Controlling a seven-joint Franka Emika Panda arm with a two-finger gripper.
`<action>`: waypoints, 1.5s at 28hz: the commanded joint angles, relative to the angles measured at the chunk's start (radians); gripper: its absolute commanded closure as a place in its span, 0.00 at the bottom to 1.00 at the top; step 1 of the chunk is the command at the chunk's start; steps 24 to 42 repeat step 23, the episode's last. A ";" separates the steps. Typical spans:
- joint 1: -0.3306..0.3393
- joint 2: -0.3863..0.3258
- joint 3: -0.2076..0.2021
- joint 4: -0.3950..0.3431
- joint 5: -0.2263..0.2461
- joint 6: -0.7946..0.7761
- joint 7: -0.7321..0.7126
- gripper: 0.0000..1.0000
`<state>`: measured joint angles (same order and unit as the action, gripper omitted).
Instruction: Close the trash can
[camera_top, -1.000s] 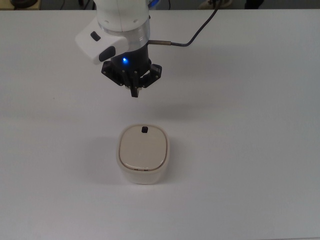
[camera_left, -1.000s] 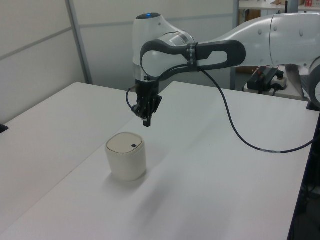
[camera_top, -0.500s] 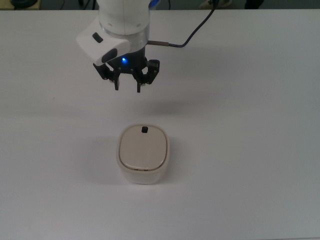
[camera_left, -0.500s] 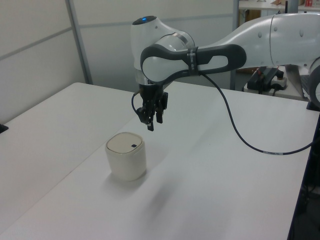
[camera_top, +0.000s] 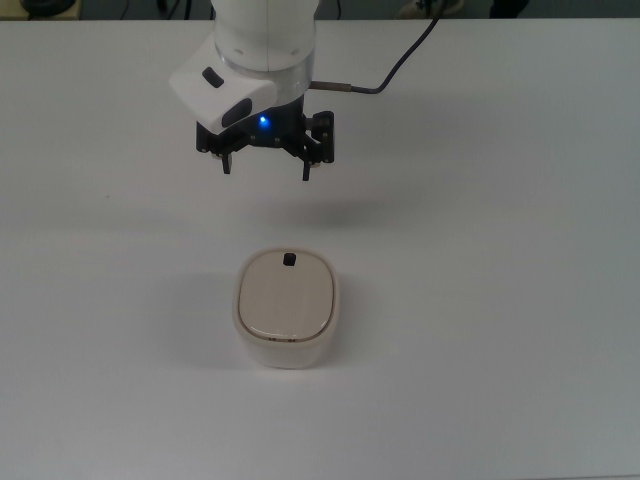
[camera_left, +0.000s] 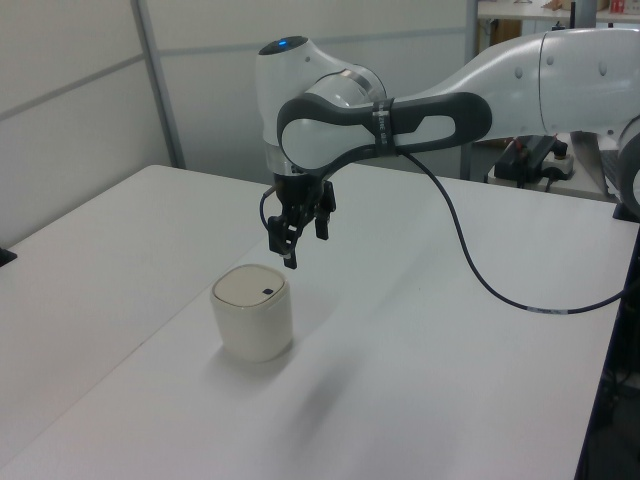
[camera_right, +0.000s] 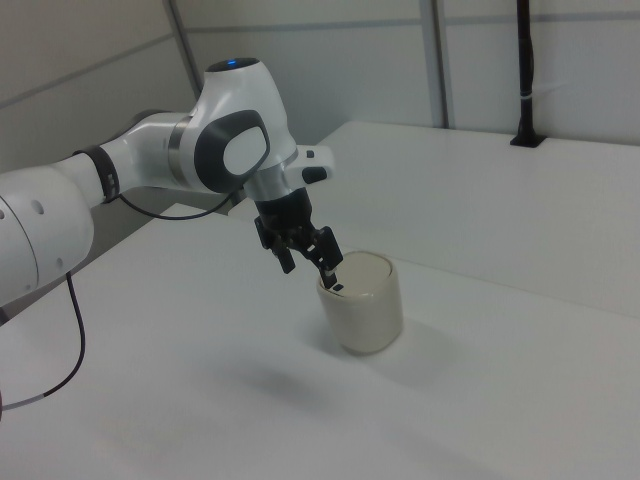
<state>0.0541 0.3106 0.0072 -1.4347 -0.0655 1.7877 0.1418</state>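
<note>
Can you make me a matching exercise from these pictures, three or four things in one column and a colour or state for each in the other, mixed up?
Things:
1. trash can
2. knob on the lid
3. hand
4. cable

Colour or state:
A. black, runs off the arm over the table
B. open, above the table, holding nothing
C. cream-beige, lid lying flat on top
D. tiny and black

Pairs: 1-C, 2-D, 3-B, 4-A
</note>
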 joint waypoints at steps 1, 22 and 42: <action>0.003 -0.016 -0.006 -0.016 -0.019 -0.016 -0.019 0.00; 0.003 -0.018 -0.006 -0.018 -0.011 -0.030 -0.021 0.00; 0.000 -0.018 -0.009 -0.016 -0.011 -0.033 -0.025 0.00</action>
